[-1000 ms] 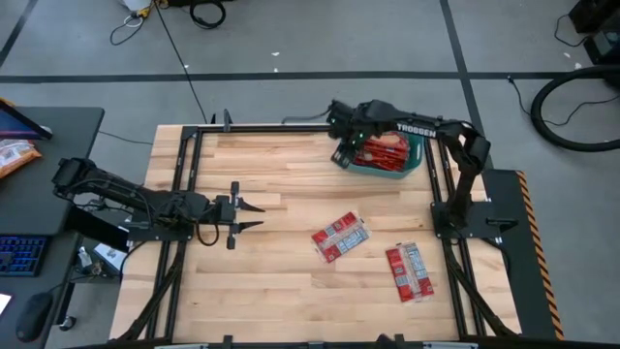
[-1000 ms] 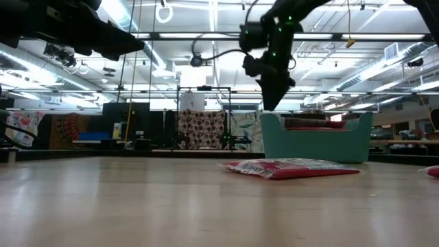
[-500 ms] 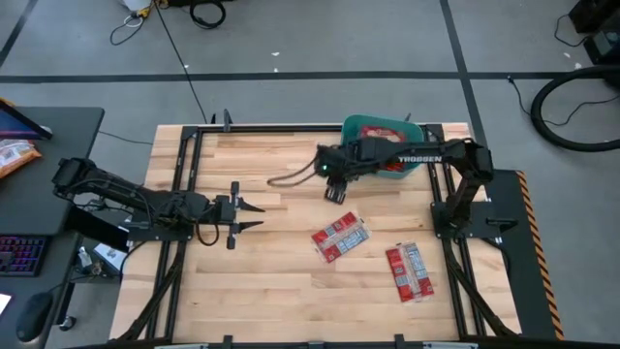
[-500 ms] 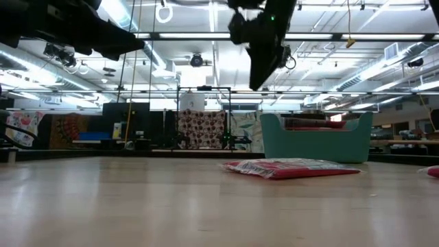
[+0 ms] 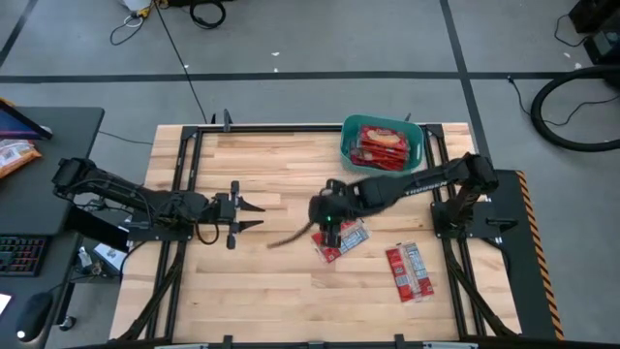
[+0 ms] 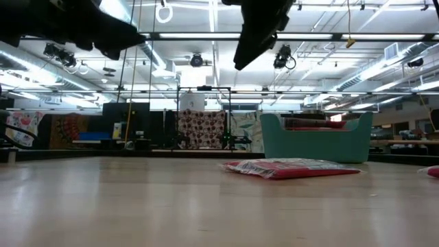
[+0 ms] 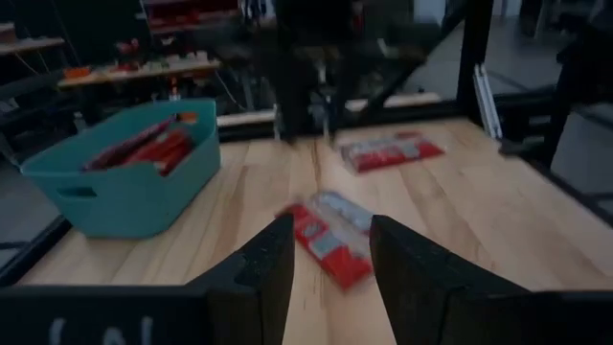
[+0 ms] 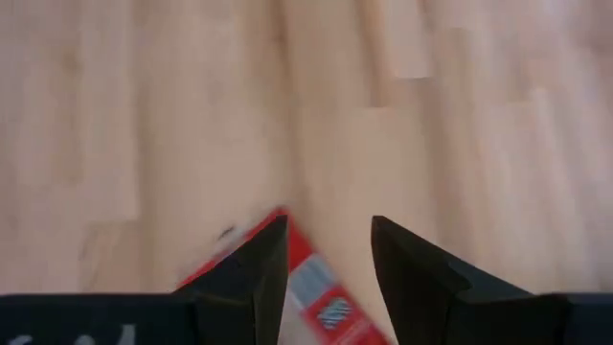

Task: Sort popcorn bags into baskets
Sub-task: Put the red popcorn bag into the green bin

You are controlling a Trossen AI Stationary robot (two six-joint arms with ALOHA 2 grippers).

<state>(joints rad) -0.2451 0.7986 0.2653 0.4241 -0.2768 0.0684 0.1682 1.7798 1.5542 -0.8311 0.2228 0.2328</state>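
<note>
The teal basket (image 5: 382,143) stands at the table's far right and holds several red popcorn bags (image 5: 380,147); it also shows in the low view (image 6: 315,140) and the left wrist view (image 7: 134,177). One red bag (image 5: 342,238) lies flat at mid-table, and another (image 5: 409,269) lies nearer the right near corner. My right gripper (image 5: 327,221) hangs part open high above the mid-table bag, whose end (image 8: 314,287) shows between its fingers. My left gripper (image 5: 260,215) waits part open on the left, facing that bag (image 7: 330,247).
Black frame rails (image 5: 184,184) run along the table's left, right and far edges. An orange-and-white packet (image 5: 15,155) lies on the dark desk left of the table. Bare wood lies between the two grippers and along the near edge.
My right gripper has swung away from the teal basket, toward the table's near edge and left, and now hangs over the mid-table bag. The bags on the table have stayed where they were.
</note>
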